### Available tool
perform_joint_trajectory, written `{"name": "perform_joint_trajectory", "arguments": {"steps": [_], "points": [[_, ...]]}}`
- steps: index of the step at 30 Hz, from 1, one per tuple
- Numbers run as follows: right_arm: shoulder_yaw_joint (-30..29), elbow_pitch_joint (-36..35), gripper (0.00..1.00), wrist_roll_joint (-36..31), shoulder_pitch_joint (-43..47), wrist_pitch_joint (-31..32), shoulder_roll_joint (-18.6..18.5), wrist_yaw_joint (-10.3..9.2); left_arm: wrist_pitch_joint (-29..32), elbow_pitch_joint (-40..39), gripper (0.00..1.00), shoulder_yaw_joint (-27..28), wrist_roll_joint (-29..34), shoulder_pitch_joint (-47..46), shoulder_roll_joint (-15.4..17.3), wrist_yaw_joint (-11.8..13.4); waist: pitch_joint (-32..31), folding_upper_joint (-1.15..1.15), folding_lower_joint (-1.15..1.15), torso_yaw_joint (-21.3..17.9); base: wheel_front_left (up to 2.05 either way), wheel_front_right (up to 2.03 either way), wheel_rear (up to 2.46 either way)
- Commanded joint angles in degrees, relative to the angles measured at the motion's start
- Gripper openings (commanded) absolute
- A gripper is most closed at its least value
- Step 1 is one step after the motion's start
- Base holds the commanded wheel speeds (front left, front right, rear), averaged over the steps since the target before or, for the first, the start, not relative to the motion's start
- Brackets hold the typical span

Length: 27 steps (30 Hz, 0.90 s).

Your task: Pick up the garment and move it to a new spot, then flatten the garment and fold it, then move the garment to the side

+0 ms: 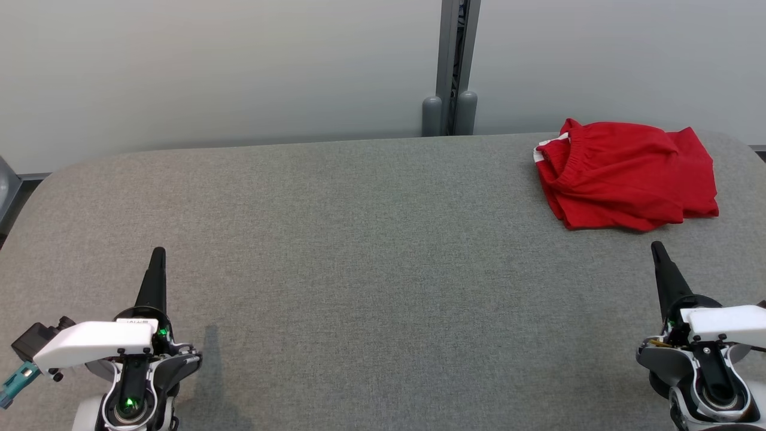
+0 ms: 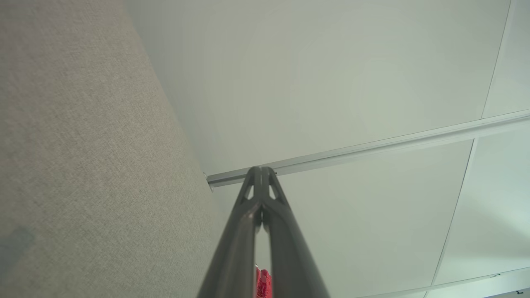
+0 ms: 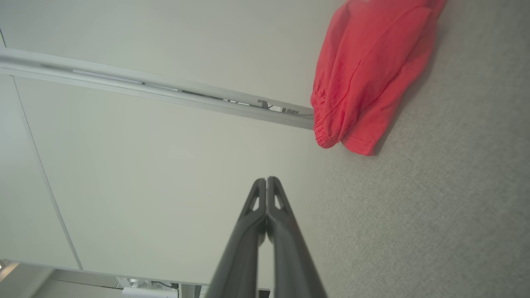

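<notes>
Garment (image 1: 625, 176) is held by neither arm. The left jaws are clenched on nothing, their long dark fingers (image 1: 154, 281) pressed tip to tip above the near left part of the bench (image 1: 359, 269). The right jaws are clenched and empty too, above the bench's near right part. Beyond the right jaws and apart from them, the red garment lies in a folded, slightly wrinkled bundle at the bench's far right corner, its elastic waistband turned toward the bench's middle. A pale wall (image 1: 209, 72) rises behind the bench's far edge.
</notes>
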Motion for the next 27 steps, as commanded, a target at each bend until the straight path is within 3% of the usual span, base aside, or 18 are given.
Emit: {"name": "perform_joint_trajectory", "arguments": {"steps": [1, 27], "points": [[-0.49, 0.08, 0.00, 1.24, -0.74, 0.62, -0.04, 0.13, 0.33, 0.04, 0.00, 0.43, -1.11, -1.73, 0.31, -0.53, -0.03, 0.00, 0.00, 0.01, 0.00, 0.00, 0.00], [-1.53, 1.54, 0.00, 9.90, -2.21, 2.91, 0.33, 0.14, 2.97, 1.28, 0.00, 1.39, -9.65, -3.58, 0.37, -1.09, -0.48, 0.00, 0.00, 0.17, 0.00, 0.00, 0.00]]}}
